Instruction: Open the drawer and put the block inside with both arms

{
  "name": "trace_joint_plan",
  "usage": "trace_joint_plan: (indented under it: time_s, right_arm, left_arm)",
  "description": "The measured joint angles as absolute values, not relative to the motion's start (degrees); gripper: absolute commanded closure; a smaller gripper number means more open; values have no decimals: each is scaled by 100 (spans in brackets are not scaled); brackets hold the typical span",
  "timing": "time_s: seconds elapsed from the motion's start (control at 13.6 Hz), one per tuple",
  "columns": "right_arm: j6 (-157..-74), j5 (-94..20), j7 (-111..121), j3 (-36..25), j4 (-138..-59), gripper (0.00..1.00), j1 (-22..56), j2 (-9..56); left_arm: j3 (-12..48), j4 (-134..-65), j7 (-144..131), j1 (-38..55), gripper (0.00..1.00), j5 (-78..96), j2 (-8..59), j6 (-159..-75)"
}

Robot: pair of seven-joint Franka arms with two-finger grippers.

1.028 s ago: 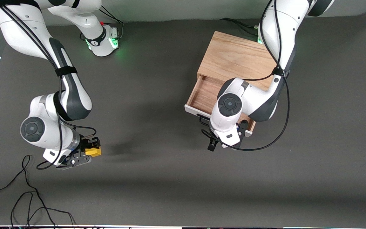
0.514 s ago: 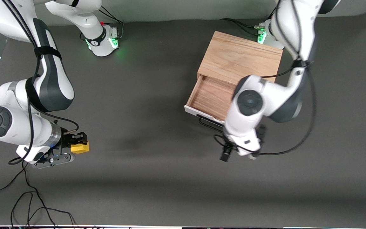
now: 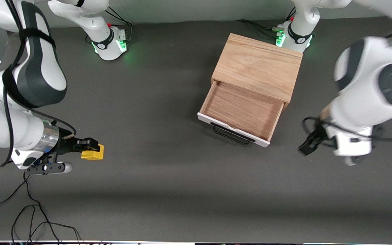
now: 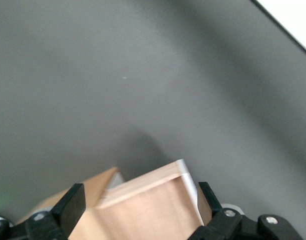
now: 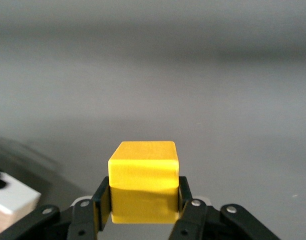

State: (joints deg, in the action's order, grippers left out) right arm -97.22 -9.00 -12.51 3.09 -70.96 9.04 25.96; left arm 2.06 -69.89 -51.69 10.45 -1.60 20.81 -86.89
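Front view, right end effector (image 3: pixel 92 149) clamping block (image 3: pixel 93 152), left end effector (image 3: pixel 310 143) spread, raised beside drawer (image 3: pixel 242 110)

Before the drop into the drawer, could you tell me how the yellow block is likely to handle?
The block looks rigid: flat faces, crisp edges under the right pincer. Being a cube, it should rest flat, not roll. Probably light, given its small size.

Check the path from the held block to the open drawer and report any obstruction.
Nothing visible blocks it. The right tool grips the yellow block over bare table; the drawer stands open and empty. The left tool is open, off toward its arm's end.
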Motion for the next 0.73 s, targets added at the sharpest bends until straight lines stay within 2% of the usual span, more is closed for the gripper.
trace_joint_plan:
  time_s: [0.29,0.51,0.73]
  right_arm:
    - [-9574,-912,-3450,359,-6602,66,2084,2573]
    - [-9610,-913,-4975,365,-6506,66,3051,2613]
    - [-10044,-902,-6190,354,-6505,66,3841,2806]
  left_arm:
    - [191,-7239,-2481,95,0,-96,1461,-7935]
    - [180,-7475,-847,-357,0,-107,1207,-7755]
    - [178,-7878,133,-517,0,-111,924,-7800]
